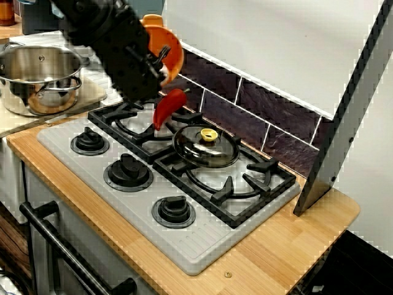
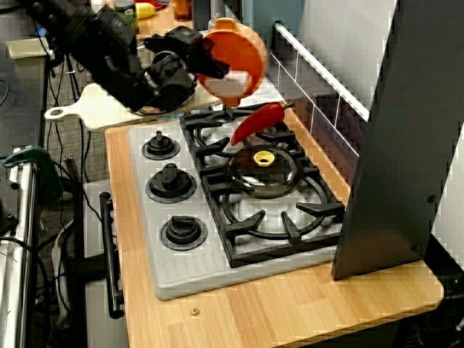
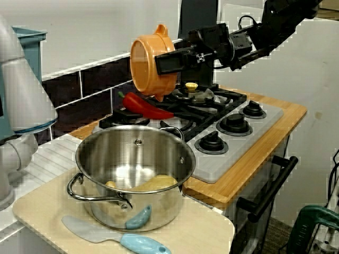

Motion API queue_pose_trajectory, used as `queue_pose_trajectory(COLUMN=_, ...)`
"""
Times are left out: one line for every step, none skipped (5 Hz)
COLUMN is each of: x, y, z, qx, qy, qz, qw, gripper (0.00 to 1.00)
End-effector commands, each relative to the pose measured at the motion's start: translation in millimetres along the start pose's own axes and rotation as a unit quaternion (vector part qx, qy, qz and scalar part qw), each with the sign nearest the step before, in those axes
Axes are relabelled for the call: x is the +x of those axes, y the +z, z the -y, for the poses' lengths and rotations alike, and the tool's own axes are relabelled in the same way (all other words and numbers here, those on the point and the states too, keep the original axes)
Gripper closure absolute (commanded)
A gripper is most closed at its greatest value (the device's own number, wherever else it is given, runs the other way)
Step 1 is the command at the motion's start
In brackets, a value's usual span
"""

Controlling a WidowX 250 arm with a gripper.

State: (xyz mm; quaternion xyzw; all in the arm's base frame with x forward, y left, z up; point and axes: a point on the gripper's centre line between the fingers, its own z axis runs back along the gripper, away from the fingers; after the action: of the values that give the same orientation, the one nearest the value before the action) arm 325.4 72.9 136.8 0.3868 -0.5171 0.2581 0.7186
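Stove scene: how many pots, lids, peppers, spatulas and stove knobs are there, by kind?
Pots: 2 (orange pot held tilted in the claw; steel pot)
Glass lid: 1
Red pepper: 1
Spatula: 1
Stove knobs: 3
Total: 8

A grey stove (image 1: 202,246) with black grates (image 1: 228,190) sits in the wooden bench (image 1: 295,246). A glass lid (image 1: 195,149) with a yellow knob (image 1: 209,134) lies flat on the grates. Three black dials (image 1: 128,172) stand in a row along the stove's front. Beside the stove, a steel pot (image 3: 132,209) holding yellowish food (image 3: 156,183) stands on a pale cutting board (image 3: 204,233), a blue-handled spatula (image 3: 122,241) lying just before it.
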Motion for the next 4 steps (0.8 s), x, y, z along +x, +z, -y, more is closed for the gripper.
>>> queue_pose_trajectory(x=21.7, y=-4.7, z=-5, qx=0.005, qy=0.034, qz=-0.018, qw=0.9993, gripper=1.0)
queue_pose_trajectory(x=22.4, y=-0.3, z=-7, qx=0.001, qy=0.031, qz=-0.001, qw=0.9995, gripper=1.0)
queue_pose_trajectory(x=25.0, y=3.5, z=-9, qx=-0.008, qy=0.025, qz=0.019, qw=0.9995, gripper=1.0)
queue_pose_trajectory(x=26.7, y=7.4, z=-10, qx=-0.014, qy=0.022, qz=0.037, qw=0.999, gripper=1.0)
